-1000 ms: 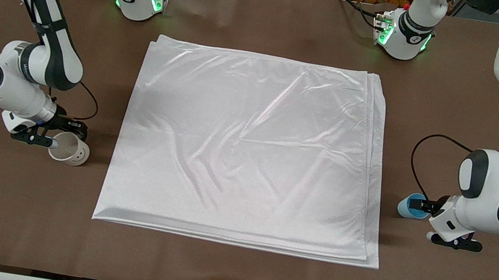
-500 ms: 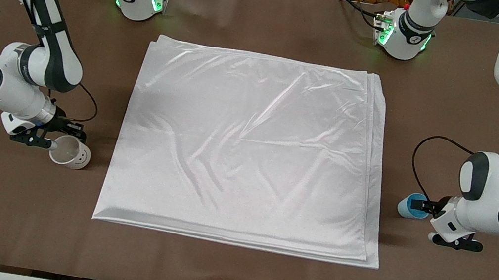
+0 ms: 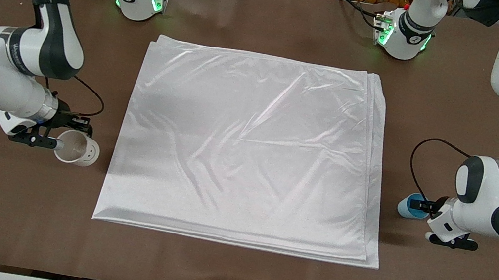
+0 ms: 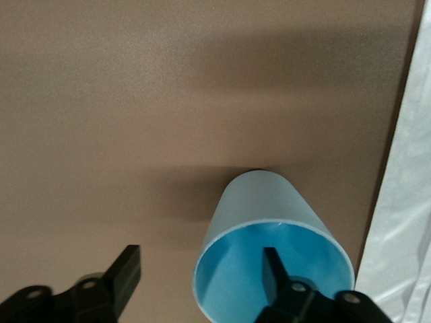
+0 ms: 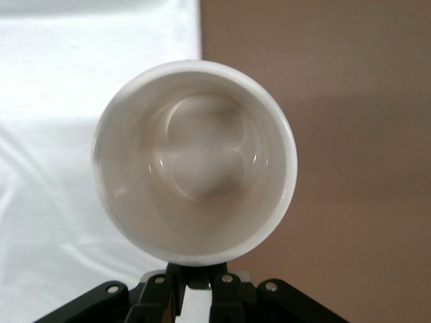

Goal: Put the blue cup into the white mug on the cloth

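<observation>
Right gripper point(image 3: 59, 144): over the desk point(image 3: 229, 267) just beside the cloth point(image 3: 248, 150), at the right arm's end; fingers clamped on the white mug point(image 3: 77, 148) at its handle.
White mug: upright, mouth facing up, long axis near vertical.
Left gripper point(image 4: 202, 279): at the left arm's end; fingers spread, one inside the blue cup point(image 3: 408, 206), one outside its wall, not yet pinching.
Blue cup: on the bare desk beside the cloth's edge, standing upright, long axis vertical, mouth toward the gripper.
Risk: the mug could swing on its narrow handle grip; set down tilted on slick fabric, it may topple.
Risk: the standing cup may tip as the fingers pinch.
</observation>
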Controlling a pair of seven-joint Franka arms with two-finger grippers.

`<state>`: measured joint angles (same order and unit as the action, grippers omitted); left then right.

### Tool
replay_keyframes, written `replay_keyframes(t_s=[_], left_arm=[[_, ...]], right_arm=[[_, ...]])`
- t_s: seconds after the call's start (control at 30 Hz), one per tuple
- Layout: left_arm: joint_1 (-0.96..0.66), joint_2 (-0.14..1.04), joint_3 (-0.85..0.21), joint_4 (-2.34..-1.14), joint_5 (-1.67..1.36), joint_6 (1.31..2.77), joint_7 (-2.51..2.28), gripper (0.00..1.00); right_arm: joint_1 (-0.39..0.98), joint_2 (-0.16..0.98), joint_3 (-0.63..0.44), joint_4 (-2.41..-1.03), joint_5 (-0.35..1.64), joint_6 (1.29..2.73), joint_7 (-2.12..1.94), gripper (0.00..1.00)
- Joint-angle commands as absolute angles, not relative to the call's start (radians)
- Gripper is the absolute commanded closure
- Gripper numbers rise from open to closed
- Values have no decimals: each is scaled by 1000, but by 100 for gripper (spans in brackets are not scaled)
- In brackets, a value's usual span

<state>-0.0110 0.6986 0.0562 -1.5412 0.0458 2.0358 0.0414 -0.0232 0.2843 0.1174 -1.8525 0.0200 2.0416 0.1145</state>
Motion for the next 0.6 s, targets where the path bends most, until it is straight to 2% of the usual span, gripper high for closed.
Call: replay_keyframes(t_s=[0.0, 0.03, 0.17, 0.37, 0.57], left_arm=[[9, 701, 55, -1522, 52, 2034, 46, 77], [12, 700, 54, -1522, 52, 2034, 46, 83], [12, 696, 55, -1522, 52, 2034, 45, 100], [12, 693, 55, -1522, 52, 2033, 40, 100], [11, 692, 54, -1522, 52, 2033, 38, 100]], right_arm=[[64, 281, 117, -1813, 29, 1996, 170, 100], [84, 279, 118, -1813, 29, 1996, 190, 100], [185, 282, 117, -1787, 28, 1996, 293, 100], [348, 310, 115, -1744, 29, 2014, 489, 100], [451, 360, 115, -1712, 29, 2052, 554, 100]])
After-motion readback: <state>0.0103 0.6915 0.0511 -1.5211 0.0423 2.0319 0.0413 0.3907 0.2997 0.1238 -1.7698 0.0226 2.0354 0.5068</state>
